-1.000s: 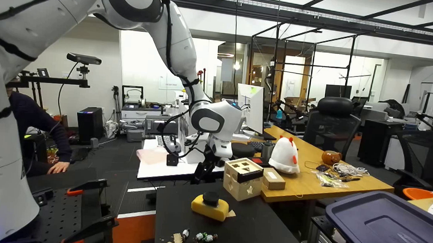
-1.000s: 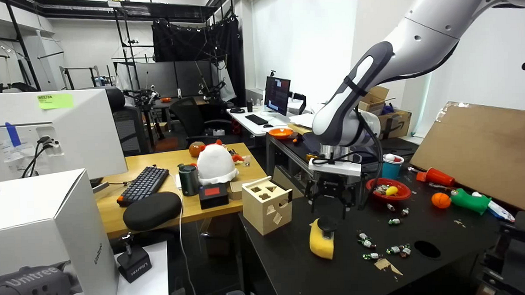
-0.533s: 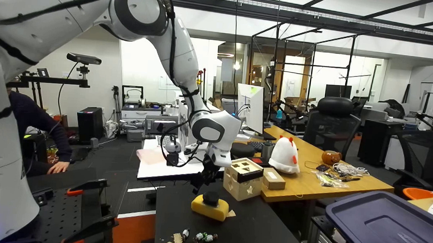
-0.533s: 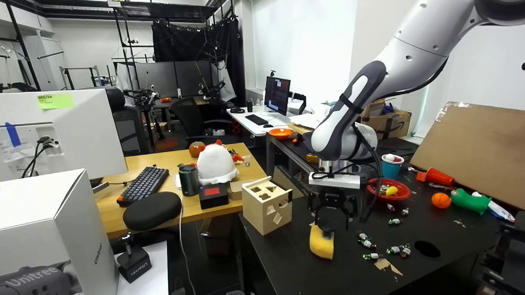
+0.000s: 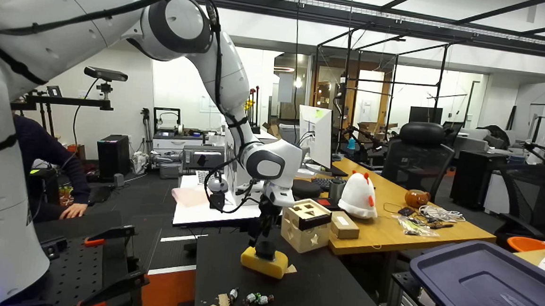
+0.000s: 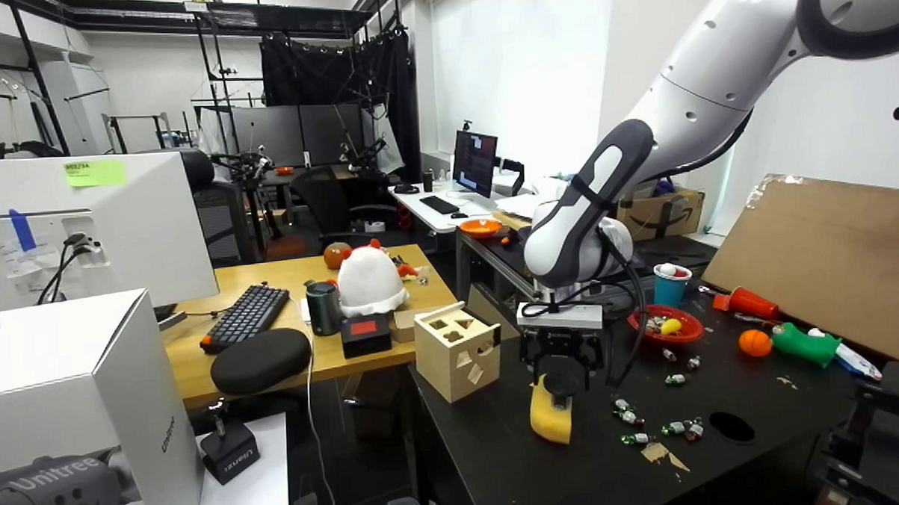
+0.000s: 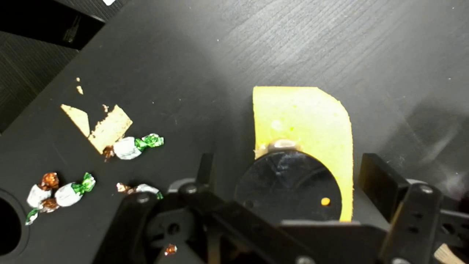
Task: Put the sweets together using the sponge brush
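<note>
The sponge brush, a yellow block [image 7: 304,117] with a round black knob on top, lies on the black table; both exterior views show it as well. My gripper [image 7: 293,176] is open directly above it, one finger to each side of the knob, with a visible gap on both sides. In an exterior view the gripper [image 5: 260,240] points down, its tips close to knob height. Several wrapped sweets with white middles and green and brown ends are scattered over the table, such as a sweet [image 7: 127,147] beside torn tape and a sweet [image 6: 676,379] farther toward the red bowl.
A wooden box with shaped holes [image 6: 453,357] stands close to the brush at the table's edge. Elsewhere on the table are a red bowl [image 6: 691,328], a blue cup [image 6: 670,290], an orange ball [image 6: 755,343] and a round hole [image 6: 732,426].
My gripper has come down over the brush and turned more upright, jaws staying open. The brush and sweets have not moved.
</note>
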`<state>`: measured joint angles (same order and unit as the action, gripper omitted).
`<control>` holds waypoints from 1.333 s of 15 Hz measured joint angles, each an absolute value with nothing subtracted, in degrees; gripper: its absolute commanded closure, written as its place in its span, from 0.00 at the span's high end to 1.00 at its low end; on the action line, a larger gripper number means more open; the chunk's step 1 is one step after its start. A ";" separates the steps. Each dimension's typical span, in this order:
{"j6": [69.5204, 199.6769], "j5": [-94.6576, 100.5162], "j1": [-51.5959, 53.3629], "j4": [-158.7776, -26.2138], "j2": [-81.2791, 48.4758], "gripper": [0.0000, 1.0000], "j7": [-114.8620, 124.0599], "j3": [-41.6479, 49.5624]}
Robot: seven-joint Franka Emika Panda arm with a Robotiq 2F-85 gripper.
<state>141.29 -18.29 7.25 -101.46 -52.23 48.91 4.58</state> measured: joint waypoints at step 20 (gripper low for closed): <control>146.41 -20.29 5.14 -99.59 -56.29 0.75 51.21 4.73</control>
<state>146.41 -20.29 5.14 -99.59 -56.29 51.21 4.73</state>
